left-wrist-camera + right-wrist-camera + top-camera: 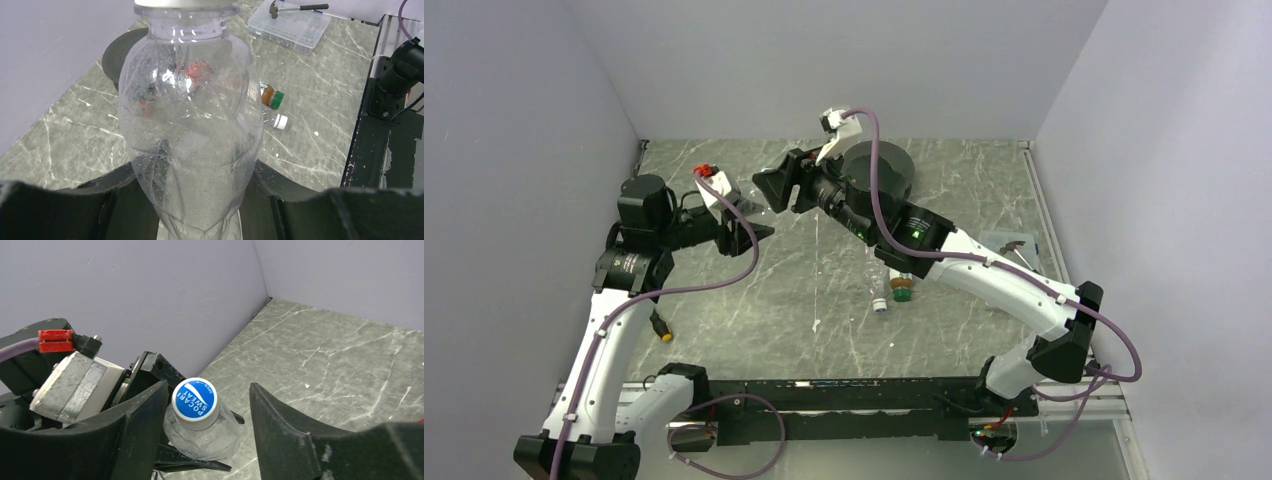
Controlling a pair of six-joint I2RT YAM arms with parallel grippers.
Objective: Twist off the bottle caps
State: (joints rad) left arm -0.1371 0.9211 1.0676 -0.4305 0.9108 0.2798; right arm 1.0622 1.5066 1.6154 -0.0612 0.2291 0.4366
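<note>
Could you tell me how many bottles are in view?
3. A clear bottle is in the left gripper; a green-capped amber bottle and a small white-capped bottle lie together on the table. More may hide under the right arm.

The top camera looks down on the whole table. Both wrist cameras sit close, facing one shared clear bottle.

On the blue cap of the clear bottle: white print "POCARI SWEAT", upside down in the right wrist view, with a small "OPEN" near the rim. Print on the amber bottle is too small to read.
</note>
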